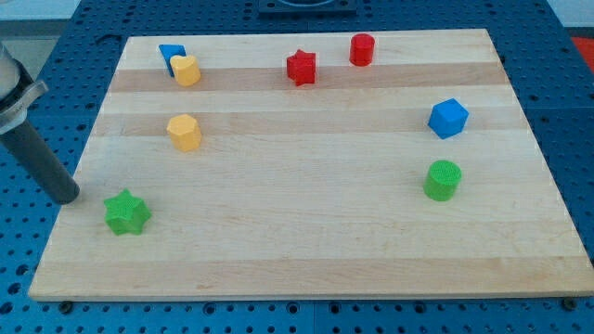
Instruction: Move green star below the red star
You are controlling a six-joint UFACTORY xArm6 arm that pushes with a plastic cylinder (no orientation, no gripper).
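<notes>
- A wooden board (306, 232) is lying on a blue perforated surface (37, 278), and all four of its edges are showing in the view.
- A wide bare stretch of wood is running across the board's middle and bottom, between the blocks at the view's left and those at the view's right.
- The green star (127, 212) is sitting near the board's bottom-left corner, close to the left edge and a little above the bottom edge.
- It is showing as a bright green, stubby-pointed star lying flat, with a slightly darker side face.
- My tip (68, 197) is resting at the board's left edge, just beside the green star on its upper-left, with a small gap between them.
- The rod is slanting up toward the view's top-left; it is carrying no fingers, so nothing is opening, closing or gripping.
- The red star (301, 67) is sitting near the top edge, well apart from the green star, with the red cylinder (362, 49) just to its upper right.
- A yellow heart-like block (187, 70) is touching a blue block (171, 56) by the top-left corner; its shape is partly hidden.
- A yellow block (185, 132) is standing below them.
- A blue cube-like block (448, 118) and a green cylinder (443, 180) are sitting toward the right edge.
- No writing or labels are readable.
</notes>
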